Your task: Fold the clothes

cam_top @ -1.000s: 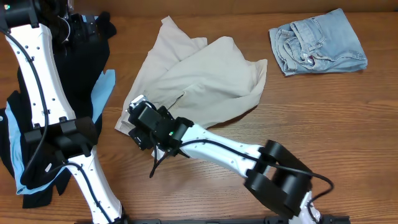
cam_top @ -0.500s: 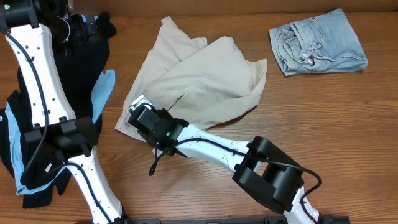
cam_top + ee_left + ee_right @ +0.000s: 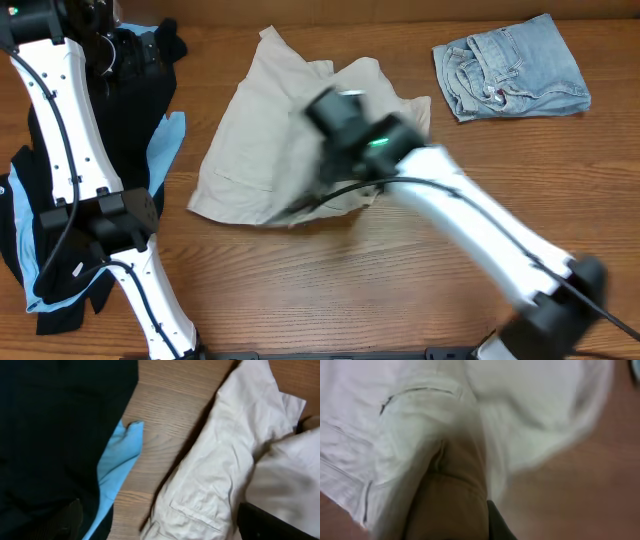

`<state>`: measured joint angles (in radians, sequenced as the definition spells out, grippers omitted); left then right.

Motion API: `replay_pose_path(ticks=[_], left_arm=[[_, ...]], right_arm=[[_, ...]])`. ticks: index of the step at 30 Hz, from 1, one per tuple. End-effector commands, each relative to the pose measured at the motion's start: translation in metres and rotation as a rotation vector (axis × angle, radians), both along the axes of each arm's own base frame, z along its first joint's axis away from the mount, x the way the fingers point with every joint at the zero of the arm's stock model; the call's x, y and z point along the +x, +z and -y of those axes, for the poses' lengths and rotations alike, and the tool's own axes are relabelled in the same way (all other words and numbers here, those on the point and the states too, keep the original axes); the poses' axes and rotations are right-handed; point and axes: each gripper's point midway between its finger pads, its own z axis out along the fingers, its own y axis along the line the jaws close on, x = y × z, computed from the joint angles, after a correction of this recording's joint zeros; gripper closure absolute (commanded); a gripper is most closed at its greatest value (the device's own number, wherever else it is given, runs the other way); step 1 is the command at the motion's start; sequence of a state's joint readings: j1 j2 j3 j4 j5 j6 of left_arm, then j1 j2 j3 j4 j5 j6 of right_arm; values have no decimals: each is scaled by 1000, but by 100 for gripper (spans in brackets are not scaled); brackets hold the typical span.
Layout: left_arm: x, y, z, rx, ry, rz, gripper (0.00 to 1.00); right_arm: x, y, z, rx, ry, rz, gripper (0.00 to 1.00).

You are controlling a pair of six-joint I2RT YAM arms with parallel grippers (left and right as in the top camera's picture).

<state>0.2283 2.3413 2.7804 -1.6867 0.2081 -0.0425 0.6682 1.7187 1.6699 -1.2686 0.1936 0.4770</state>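
Note:
The beige khaki shorts lie spread in the table's middle; they also fill the right of the left wrist view and most of the right wrist view. My right gripper is blurred with motion above them. It is shut on a bunched fold of khaki cloth. High over the black garment with light-blue panels, at the far left, my left gripper is open and empty. Small denim shorts lie folded at the back right.
Bare wooden table runs along the front and between the khaki and denim shorts. The left arm's white links stand over the black garment at the left edge.
My right gripper shut on the khaki shorts' front-left edge and swung fast up and to the right, dragging that cloth over the shorts. The left arm stayed put.

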Motion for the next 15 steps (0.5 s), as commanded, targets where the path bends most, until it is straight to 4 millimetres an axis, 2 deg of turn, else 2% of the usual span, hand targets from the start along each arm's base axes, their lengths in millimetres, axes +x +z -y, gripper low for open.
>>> replay_pose_path(ticks=[1,5,10,13,15], left_arm=[[-2,1,34,-9,-122,-3,0],[-3,-23,69,-15,-222,-67,0],[-1,-62,107,-17,-317,-134,0],[-1,-88,125,-18,-356,-165,0],[0,-102,132,-19,-371,-175,0]], right_arm=[[-34,-16,8,70,-116,-216,96],[-72,-49,35,-30,-264,-377,96],[-119,-87,48,-110,-366,-527,96],[-142,-96,53,-120,-384,-572,96],[-150,-92,55,-107,-389,-568,96]])
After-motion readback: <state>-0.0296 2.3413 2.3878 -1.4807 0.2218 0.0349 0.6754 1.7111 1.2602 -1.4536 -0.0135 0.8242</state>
